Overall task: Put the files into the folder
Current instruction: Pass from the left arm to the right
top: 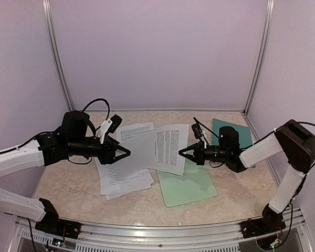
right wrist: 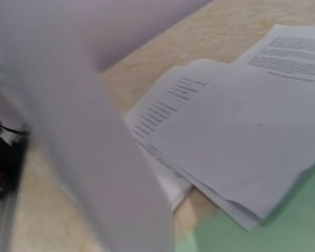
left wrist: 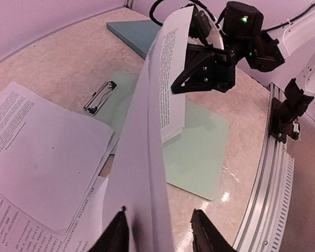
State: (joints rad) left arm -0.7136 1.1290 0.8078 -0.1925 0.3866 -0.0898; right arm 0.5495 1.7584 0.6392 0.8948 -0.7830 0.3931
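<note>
One white printed sheet of the files (top: 157,148) hangs in the air between both grippers. My right gripper (top: 180,152) is shut on its right edge, as the left wrist view also shows (left wrist: 174,86). My left gripper (top: 128,153) is at the sheet's left edge with its jaws apart; the sheet (left wrist: 147,131) runs edge-on between the two fingers (left wrist: 118,233). More files (top: 123,178) lie spread on the table under the left arm. The dark teal folder (top: 232,134) lies flat behind the right arm. In the right wrist view the blurred sheet (right wrist: 84,131) hides the fingers.
A pale mint-green clipboard (top: 188,188) lies under the lifted sheet, its silver clip (left wrist: 101,97) at the far end. The aluminium rail (top: 163,228) runs along the near table edge. Walls close in the back and both sides.
</note>
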